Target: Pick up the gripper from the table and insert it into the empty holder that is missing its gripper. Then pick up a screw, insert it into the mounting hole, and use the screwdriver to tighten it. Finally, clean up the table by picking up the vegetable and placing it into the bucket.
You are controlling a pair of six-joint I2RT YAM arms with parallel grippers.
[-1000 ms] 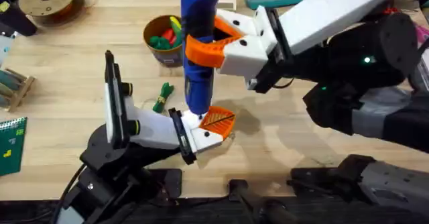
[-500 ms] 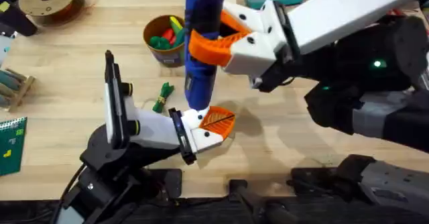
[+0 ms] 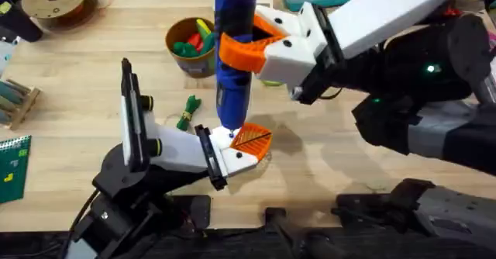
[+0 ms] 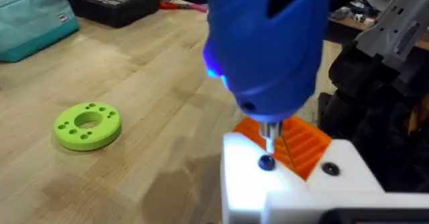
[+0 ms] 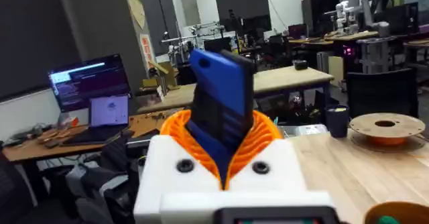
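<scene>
The right gripper [image 3: 246, 43], white with orange ribbed pads, clamps the fat bright-blue cylindrical powered screwdriver [image 3: 233, 57] and holds it nearly upright, so that its short thin metal bit [image 4: 270, 134] points straight down onto a small dark screw [image 4: 266, 162] seated in the white blocky plastic holder [image 4: 281, 184]. That holder is one finger mount of the left gripper [image 3: 236, 146], which lies low over the near middle of the light wooden plank table [image 3: 93, 65], turned so the mounting hole faces up. The small orange ribbed wedge fingertip [image 3: 253, 138] already sits in the holder, just right of the bit. I judge this the tightening step: the bit looks aligned with the screw head, and a blue light glows on the screwdriver's body in the left wrist view. How wide the left gripper stands, I cannot tell.

The screwdriver is smooth, glossy plastic; the ribbed pads suit gripping its round barrel without slip.

The small green leafy toy vegetable [image 3: 187, 112] lies on the table left of the screwdriver, apart from the short round yellow-rimmed tin bucket [image 3: 188, 46] farther back, which holds colourful toys. A round green plastic ring disc [image 4: 87, 124] lies flat on the wood.
</scene>
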